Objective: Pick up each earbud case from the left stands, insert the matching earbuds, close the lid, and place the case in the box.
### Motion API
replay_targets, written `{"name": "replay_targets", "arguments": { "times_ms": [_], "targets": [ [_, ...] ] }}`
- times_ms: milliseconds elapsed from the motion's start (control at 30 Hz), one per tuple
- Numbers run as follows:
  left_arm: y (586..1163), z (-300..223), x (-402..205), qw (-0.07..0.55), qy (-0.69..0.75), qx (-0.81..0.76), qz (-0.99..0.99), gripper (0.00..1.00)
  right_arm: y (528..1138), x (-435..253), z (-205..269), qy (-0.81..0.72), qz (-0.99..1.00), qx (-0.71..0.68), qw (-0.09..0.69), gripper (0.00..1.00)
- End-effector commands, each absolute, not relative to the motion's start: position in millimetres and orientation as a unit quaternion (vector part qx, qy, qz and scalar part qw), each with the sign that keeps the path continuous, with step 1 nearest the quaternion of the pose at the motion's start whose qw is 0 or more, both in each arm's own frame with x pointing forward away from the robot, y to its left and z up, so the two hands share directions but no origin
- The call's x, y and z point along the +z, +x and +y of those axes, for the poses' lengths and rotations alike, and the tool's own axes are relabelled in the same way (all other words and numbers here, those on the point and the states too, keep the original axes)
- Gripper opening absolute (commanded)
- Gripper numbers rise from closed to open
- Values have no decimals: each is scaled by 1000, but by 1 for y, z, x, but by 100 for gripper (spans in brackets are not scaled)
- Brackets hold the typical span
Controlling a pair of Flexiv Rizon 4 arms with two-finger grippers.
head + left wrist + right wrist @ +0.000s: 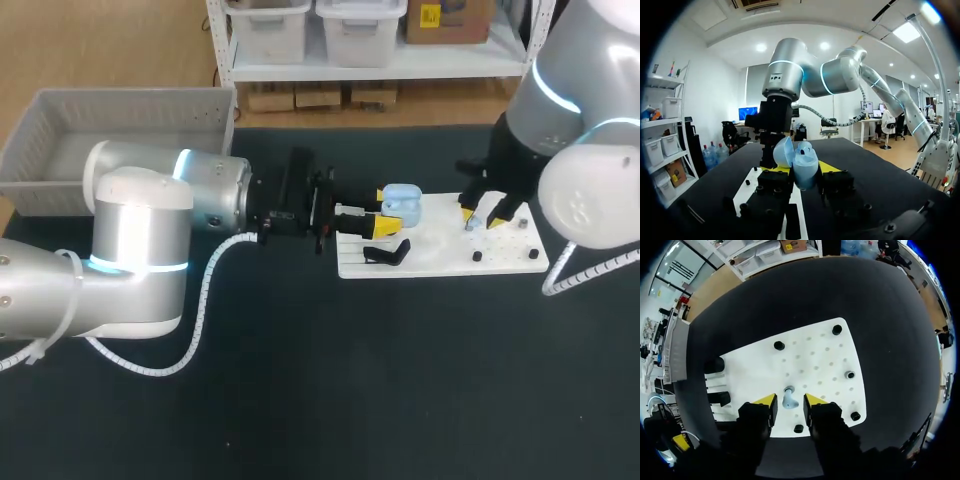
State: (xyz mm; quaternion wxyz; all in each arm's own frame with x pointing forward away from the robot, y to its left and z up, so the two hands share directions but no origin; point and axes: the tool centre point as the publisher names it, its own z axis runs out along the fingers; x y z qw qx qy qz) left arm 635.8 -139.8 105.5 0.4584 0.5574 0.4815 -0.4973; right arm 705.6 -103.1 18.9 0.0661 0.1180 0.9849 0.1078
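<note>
A light blue earbud case (403, 204) with its lid open is held over the left end of the white board (440, 258), and my left gripper (383, 210) is shut on it. In the left wrist view the case (802, 161) stands upright between the fingers, with the lid tipped back. My right gripper (790, 401) hangs over the board's right part (481, 217). A pale blue earbud (789, 399) stands on the board between its yellow tips, with a small gap on each side. The fingers are open and straddle it.
Black pegs (779, 345) stick up from the board (810, 360), and a black stand (388, 253) lies at its front left. A grey box (120, 130) sits at the table's back left corner. Dark tabletop lies in front.
</note>
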Motion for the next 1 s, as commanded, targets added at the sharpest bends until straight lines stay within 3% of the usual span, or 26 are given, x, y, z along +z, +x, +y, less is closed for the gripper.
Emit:
{"name": "replay_targets", "arguments": {
  "times_ms": [33,667,767,933,1000],
  "targets": [
    [634,-140,105,462,556,-495,482,0,706,18,-103,117,985,108,64,33],
    [634,-140,105,462,556,-495,482,0,708,14,-100,117,986,107,60,27],
    [634,-140,105,462,556,-495,482,0,708,13,-100,117,986,106,60,23],
    [634,-140,105,462,556,-495,482,0,708,13,-100,119,986,105,59,0],
    [634,-140,105,462,556,-495,482,0,707,13,-101,120,985,105,59,0]
  ]
}}
